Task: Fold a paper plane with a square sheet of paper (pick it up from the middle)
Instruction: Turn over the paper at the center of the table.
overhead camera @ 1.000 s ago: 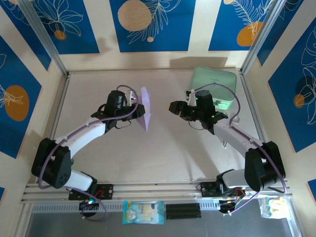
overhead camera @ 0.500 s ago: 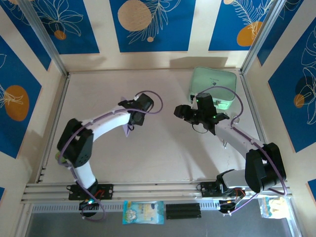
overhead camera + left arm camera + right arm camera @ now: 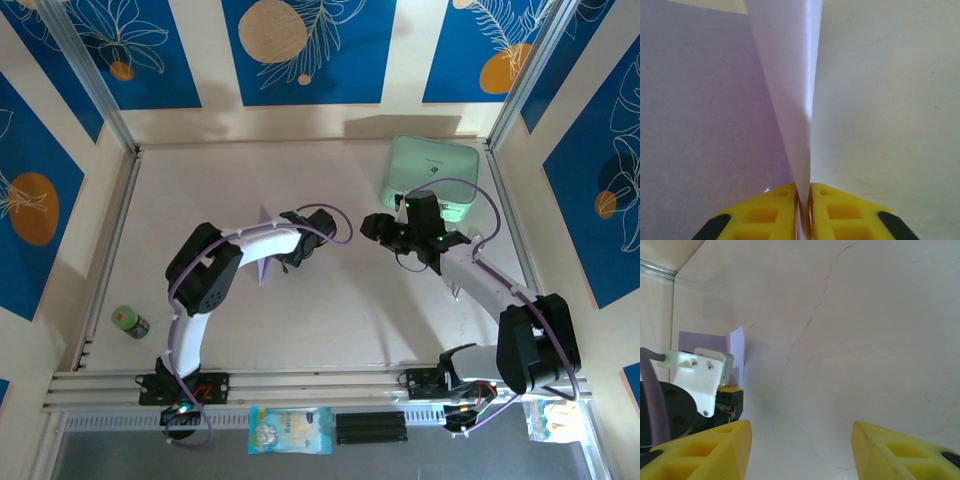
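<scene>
Pale lilac creased sheet of paper (image 3: 785, 100) stands on edge centre-left in the top view, left jaws pinched on its fold. Right jaws hang half open, empty. Folding looks partway done.

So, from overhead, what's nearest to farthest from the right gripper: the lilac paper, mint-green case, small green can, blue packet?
From the right gripper:
1. mint-green case, just behind it, to the right.
2. lilac paper, across to its left.
3. blue packet, below the table's near edge.
4. small green can, far left, by the near edge.
</scene>
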